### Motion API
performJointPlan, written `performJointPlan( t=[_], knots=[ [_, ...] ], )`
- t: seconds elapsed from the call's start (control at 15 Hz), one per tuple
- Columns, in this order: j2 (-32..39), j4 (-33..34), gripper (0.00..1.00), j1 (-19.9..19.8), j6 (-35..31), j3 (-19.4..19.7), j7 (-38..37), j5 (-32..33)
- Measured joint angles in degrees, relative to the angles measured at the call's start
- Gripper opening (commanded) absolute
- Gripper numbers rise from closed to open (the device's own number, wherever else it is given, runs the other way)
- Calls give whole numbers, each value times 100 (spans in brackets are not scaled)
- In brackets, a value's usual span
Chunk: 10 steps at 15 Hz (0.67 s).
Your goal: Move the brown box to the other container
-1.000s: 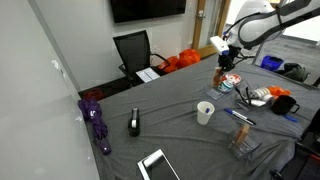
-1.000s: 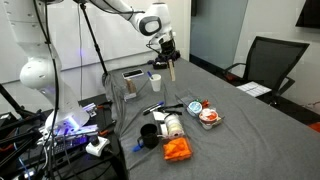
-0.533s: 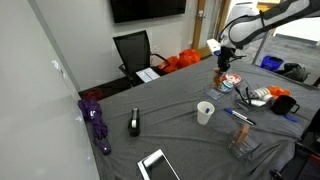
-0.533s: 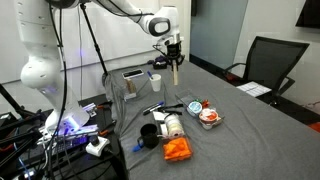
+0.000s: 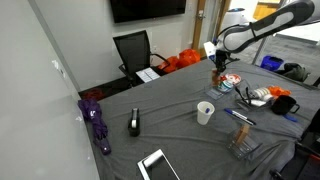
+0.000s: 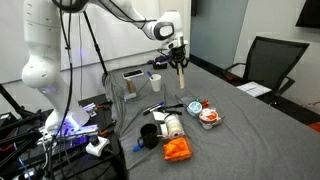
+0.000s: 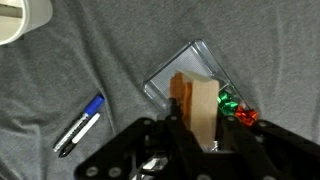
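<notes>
My gripper (image 7: 200,135) is shut on the brown box (image 7: 197,102), a tan upright block held between the black fingers. In the wrist view the box hangs over a clear plastic container (image 7: 186,60) that holds a green bow (image 7: 228,102) and a red bow (image 7: 246,116). In both exterior views the gripper (image 5: 219,62) (image 6: 180,60) holds the box (image 5: 220,73) (image 6: 181,76) above the grey tablecloth, near that container (image 5: 231,81) (image 6: 208,116). Another clear container (image 5: 243,143) (image 6: 133,82) stands farther off.
A white cup (image 5: 205,112) (image 6: 155,81) (image 7: 22,20) and a blue marker (image 7: 80,123) lie near. A black mug (image 5: 286,104), orange items (image 6: 176,149), a purple umbrella (image 5: 97,122), a tablet (image 5: 156,165) and an office chair (image 5: 133,50) are around.
The arm has carried the box a little sideways and down, near the clear container with the bows. The grip has not changed.
</notes>
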<state>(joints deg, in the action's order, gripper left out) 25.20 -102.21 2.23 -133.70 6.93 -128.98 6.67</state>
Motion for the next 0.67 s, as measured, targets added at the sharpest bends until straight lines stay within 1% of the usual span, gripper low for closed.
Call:
performJointPlan(
  t=[0.27, 0.4, 0.67],
  knots=[
    [297, 2, 7, 297, -744, 334, -874, 694],
    [456, 6, 7, 474, -1009, 546, -1336, 1060],
    [703, 39, 7, 748, -1082, 864, -2027, 1594]
  ],
)
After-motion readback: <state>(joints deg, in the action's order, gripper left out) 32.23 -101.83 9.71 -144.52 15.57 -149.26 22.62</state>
